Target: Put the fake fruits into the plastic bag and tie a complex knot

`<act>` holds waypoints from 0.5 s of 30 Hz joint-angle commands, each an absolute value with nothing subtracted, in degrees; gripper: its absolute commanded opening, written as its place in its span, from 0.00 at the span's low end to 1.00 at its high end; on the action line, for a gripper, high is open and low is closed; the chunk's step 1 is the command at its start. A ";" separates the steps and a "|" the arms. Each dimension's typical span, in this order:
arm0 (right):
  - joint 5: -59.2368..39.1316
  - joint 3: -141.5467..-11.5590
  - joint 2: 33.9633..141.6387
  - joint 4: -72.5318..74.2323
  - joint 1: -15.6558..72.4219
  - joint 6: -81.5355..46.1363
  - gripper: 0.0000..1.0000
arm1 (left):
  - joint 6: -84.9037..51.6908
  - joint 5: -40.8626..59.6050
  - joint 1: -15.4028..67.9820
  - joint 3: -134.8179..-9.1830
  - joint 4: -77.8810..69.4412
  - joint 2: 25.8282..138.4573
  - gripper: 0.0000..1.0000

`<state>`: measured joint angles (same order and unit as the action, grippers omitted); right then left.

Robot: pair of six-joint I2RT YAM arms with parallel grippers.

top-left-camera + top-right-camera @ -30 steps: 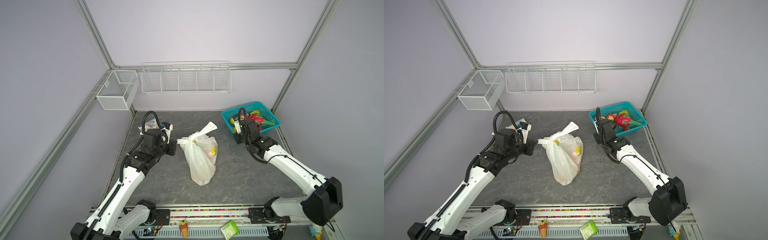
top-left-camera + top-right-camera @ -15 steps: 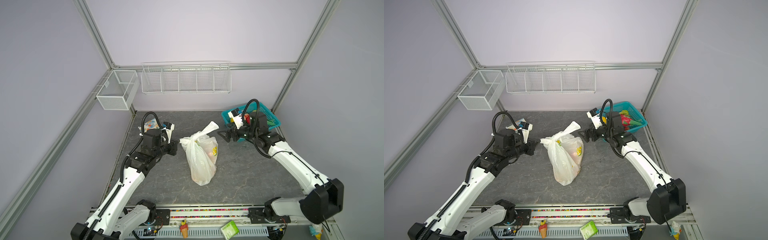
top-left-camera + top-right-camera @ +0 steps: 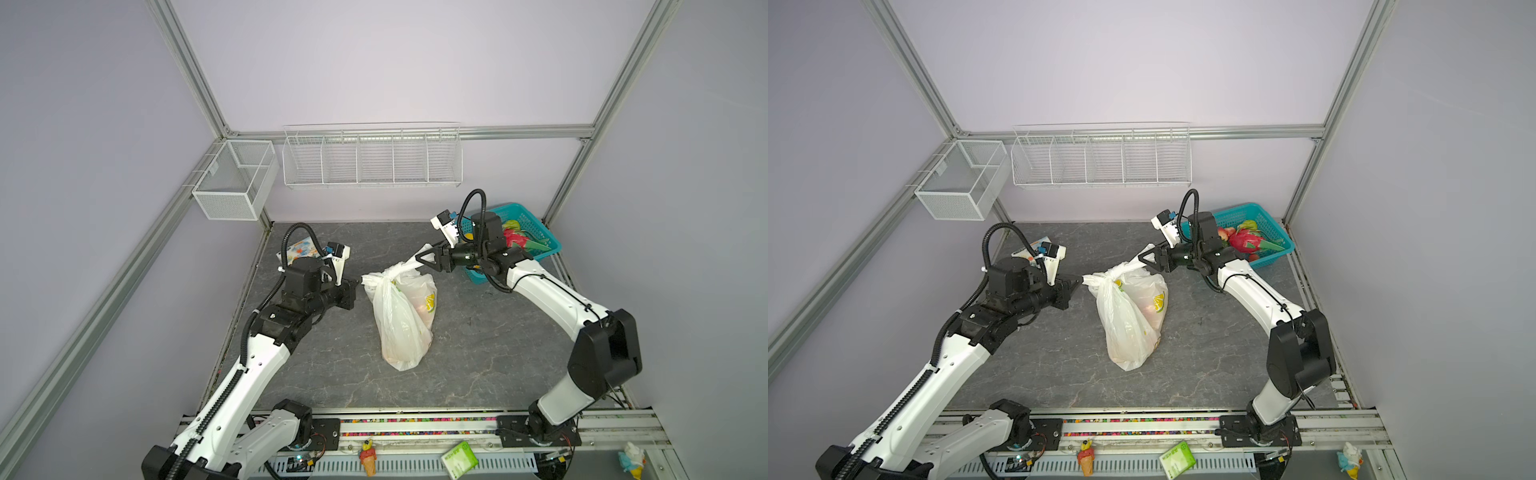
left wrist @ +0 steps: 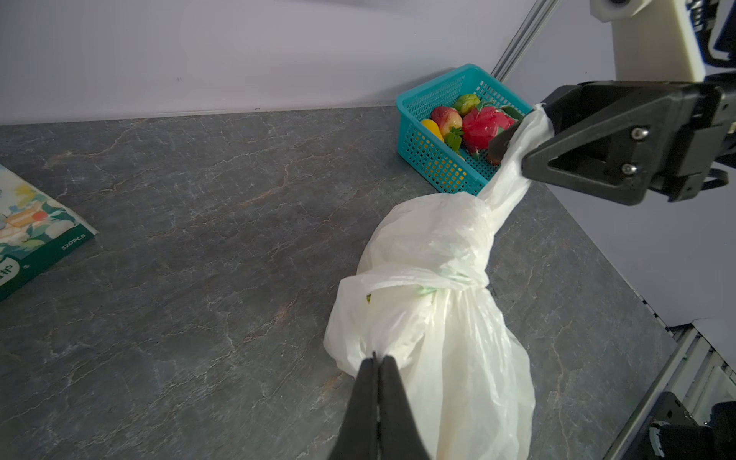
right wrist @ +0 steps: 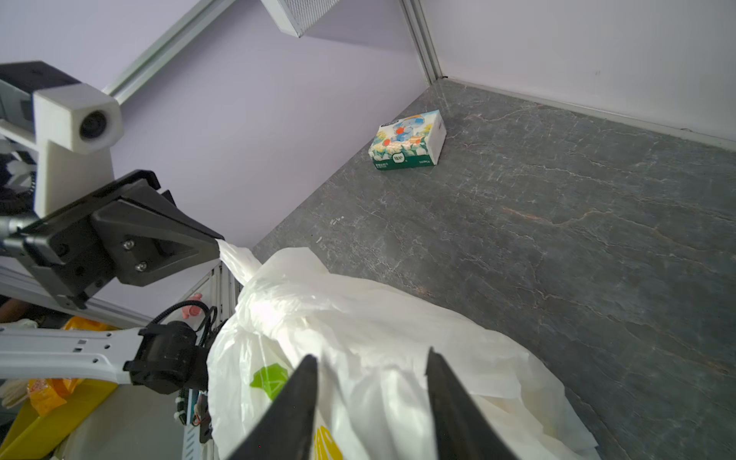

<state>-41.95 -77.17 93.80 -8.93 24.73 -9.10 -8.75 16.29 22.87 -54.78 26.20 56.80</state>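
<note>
Over the table (image 3: 478,340), left jaws pinch one tail of the knot (image 4: 434,255), right jaws spread around the other.

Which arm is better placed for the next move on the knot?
Right, probably. The left gripper is shut on one tail of the plastic bag; the right gripper straddles the other tail by the knot, so closing and pulling looks next.

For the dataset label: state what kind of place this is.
Likely a robot-lab test cell: aluminium frame posts, left arm and right arm mounted on a front rail, wall-hung wire rack.
</note>
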 commanded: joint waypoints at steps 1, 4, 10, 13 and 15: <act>-42.89 -74.27 90.57 -8.18 24.43 -8.52 0.24 | -9.32 14.33 22.82 -54.23 25.39 55.77 0.00; -38.51 -71.82 87.71 -10.17 24.17 -7.18 0.07 | -8.90 10.42 22.82 -54.44 26.22 55.15 0.00; -16.49 -67.53 80.66 -19.08 24.52 -2.75 0.07 | -5.45 5.37 22.77 -56.20 30.58 56.65 0.00; -7.57 -65.41 77.73 -21.79 24.97 -1.79 0.07 | -4.10 2.17 22.80 -55.95 32.52 57.88 0.00; -3.02 -63.85 76.59 -22.95 25.19 -1.48 0.07 | -3.70 0.25 22.77 -55.28 33.20 58.29 0.00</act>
<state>-19.94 -66.15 78.15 -17.08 27.07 -4.29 -5.82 10.28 24.14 -54.76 28.29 58.15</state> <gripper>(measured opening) 0.072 0.047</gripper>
